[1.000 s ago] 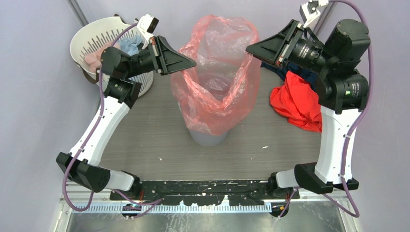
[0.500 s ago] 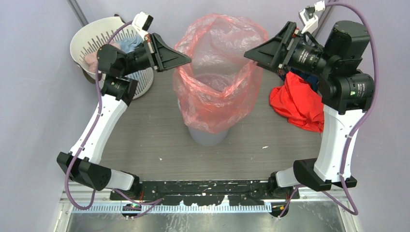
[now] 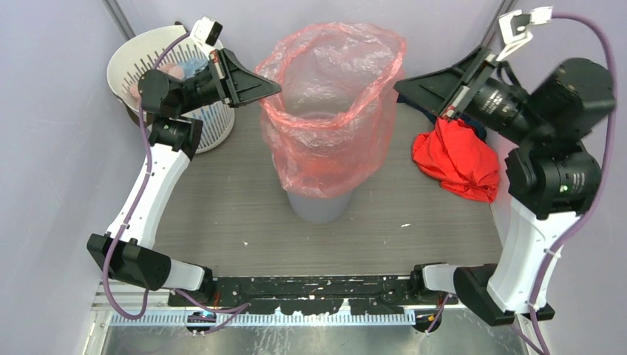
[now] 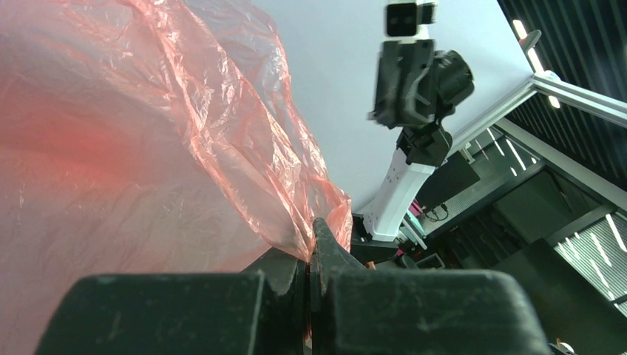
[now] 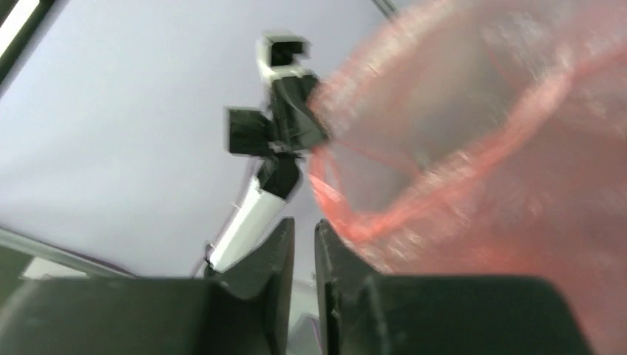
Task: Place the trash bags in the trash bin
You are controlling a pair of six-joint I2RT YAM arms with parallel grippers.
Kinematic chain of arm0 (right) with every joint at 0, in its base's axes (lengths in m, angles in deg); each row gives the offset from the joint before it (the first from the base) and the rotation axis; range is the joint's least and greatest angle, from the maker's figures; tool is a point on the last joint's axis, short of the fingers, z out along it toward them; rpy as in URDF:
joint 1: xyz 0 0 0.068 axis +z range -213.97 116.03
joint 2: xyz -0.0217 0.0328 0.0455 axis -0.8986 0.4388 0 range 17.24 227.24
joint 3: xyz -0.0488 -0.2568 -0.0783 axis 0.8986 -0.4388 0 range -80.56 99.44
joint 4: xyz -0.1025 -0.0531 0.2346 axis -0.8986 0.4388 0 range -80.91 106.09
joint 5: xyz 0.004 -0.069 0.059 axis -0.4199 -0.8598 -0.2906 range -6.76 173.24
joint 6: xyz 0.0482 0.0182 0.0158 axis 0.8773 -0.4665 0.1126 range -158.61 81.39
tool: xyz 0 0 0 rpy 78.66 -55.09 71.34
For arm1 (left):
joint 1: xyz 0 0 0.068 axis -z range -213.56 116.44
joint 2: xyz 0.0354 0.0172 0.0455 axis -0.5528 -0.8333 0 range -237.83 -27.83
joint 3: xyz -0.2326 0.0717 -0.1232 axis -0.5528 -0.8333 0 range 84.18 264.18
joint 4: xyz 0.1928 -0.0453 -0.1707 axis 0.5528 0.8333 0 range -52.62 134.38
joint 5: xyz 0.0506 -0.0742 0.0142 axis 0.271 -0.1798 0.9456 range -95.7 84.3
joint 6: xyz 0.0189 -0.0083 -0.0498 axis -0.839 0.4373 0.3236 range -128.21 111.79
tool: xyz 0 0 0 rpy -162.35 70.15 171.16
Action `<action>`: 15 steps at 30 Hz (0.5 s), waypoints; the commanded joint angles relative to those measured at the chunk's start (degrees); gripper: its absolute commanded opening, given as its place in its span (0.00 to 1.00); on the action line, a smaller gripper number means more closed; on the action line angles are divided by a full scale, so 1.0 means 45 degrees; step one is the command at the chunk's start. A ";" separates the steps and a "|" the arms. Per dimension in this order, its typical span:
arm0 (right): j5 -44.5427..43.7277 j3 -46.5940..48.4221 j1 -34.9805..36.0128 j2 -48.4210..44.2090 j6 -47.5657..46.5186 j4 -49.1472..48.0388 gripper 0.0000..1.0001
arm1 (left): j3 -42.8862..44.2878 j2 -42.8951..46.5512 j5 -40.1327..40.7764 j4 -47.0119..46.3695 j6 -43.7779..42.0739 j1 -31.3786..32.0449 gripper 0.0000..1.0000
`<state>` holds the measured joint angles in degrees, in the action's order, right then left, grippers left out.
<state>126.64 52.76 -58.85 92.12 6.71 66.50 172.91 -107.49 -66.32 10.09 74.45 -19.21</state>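
The translucent red-pink trash bag (image 3: 333,111) stands draped over the light grey trash bin (image 3: 318,207), mouth wide open; only the bin's base shows below the film. My left gripper (image 3: 275,87) is shut on the bag's left rim. In the left wrist view the film (image 4: 111,148) runs into the closed jaws (image 4: 309,251). My right gripper (image 3: 399,87) sits just beside the bag's right rim. In the right wrist view its jaws (image 5: 304,229) stand slightly apart with nothing between them, and the blurred bag (image 5: 503,148) is off to their right.
A white slotted laundry basket (image 3: 140,66) with cloths stands at the back left behind my left arm. An opaque red-orange garment (image 3: 458,159) lies at the right under my right arm, with a dark blue cloth (image 3: 421,111) behind it. Walls close in on both sides.
The bag's mouth has been pulled wider. My left gripper moved left with the rim. My right gripper swung right and up, and the rim is no longer in it.
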 commanded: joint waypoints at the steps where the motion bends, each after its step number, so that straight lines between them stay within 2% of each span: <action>1: 0.0734 -0.0280 -0.0022 -0.0303 0.3643 -0.6602 0.07 | -0.0225 0.0529 -0.0435 -0.1182 0.0493 -0.0025 0.00; 2: 0.0770 -0.0030 -0.0025 0.0123 0.4172 -0.7085 0.01 | -0.0296 0.0592 -0.0440 -0.1189 0.0494 -0.0025 0.00; 5: 0.0939 0.0948 -0.0022 0.1213 0.4842 -0.7367 0.01 | -0.0427 0.0651 -0.0450 -0.1399 0.0646 -0.0025 0.00; 12: 0.1404 0.1374 0.0172 0.2535 0.4738 -0.7195 0.01 | -0.0494 0.0721 -0.0722 -0.2059 0.1259 -0.0025 0.00; 15: 0.1460 0.2856 0.0587 0.3526 0.4047 -0.5906 0.01 | -0.0635 0.0885 -0.0802 -0.2091 0.1262 -0.0025 0.00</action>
<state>131.34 59.58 -57.99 103.72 26.27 36.78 170.31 -106.63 -68.57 4.89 79.01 -19.21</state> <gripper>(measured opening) 0.029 0.006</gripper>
